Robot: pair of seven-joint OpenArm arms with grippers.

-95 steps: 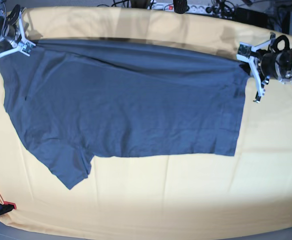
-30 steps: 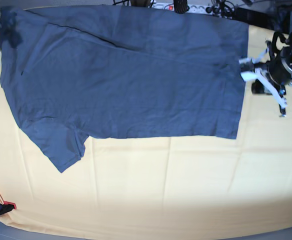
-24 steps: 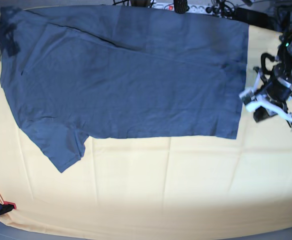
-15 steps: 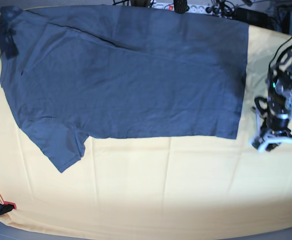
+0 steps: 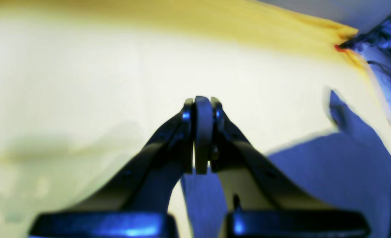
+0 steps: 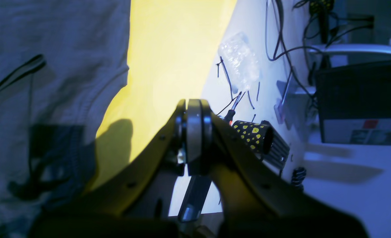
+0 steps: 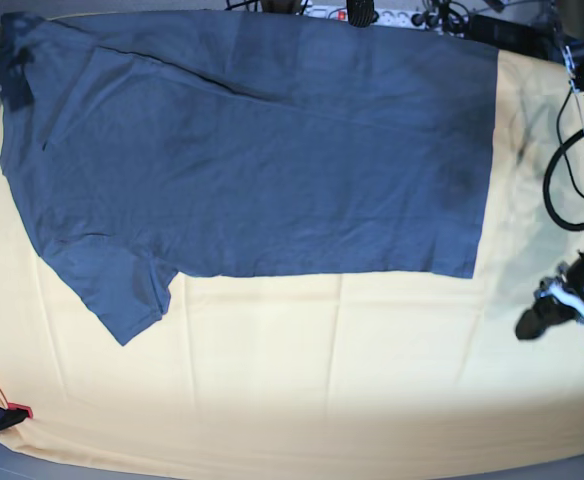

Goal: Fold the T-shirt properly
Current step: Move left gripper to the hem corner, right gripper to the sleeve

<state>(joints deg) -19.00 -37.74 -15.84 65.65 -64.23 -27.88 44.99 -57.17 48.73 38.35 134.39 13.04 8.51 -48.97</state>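
The T-shirt [image 7: 262, 150] is showing as soft matt cloth, finely wrinkled, with a stitched hem. The tablecloth [image 7: 322, 370] is looking like smooth matt fabric, creased in straight fold lines. The left gripper [image 5: 202, 138] is reading as glossy dark plastic, and the right gripper [image 6: 194, 138] is showing the same hard, smooth finish.

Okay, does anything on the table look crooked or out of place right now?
The T-shirt lies spread but askew: its top edge runs past the far edge of the yellow tablecloth, one sleeve sticks out at the lower left, and a diagonal crease crosses the chest. Nothing looks damaged.
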